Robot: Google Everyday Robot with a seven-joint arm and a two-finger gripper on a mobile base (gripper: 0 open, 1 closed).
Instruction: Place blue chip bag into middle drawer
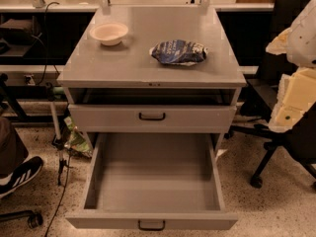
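Note:
The blue chip bag (pixel 178 52) lies crumpled on the top of the grey cabinet (pixel 123 68), right of centre. The middle drawer (pixel 153 221), the lowest one, is pulled fully out toward me, and its grey inside holds nothing. Its small black handle (pixel 151 225) is at the bottom edge of the view. My gripper (pixel 290 100) is a pale cream and white shape at the right edge, level with the cabinet top. It is to the right of the bag and apart from it, and it holds nothing that I can see.
A cream bowl (pixel 109 33) sits at the back left of the cabinet top. The handled drawer above (pixel 152 116) is almost shut. A green-patterned bag (pixel 76 141) lies on the floor to the left. A black office chair (pixel 276 152) stands to the right, and a shoe (pixel 19 174) and cables are to the left.

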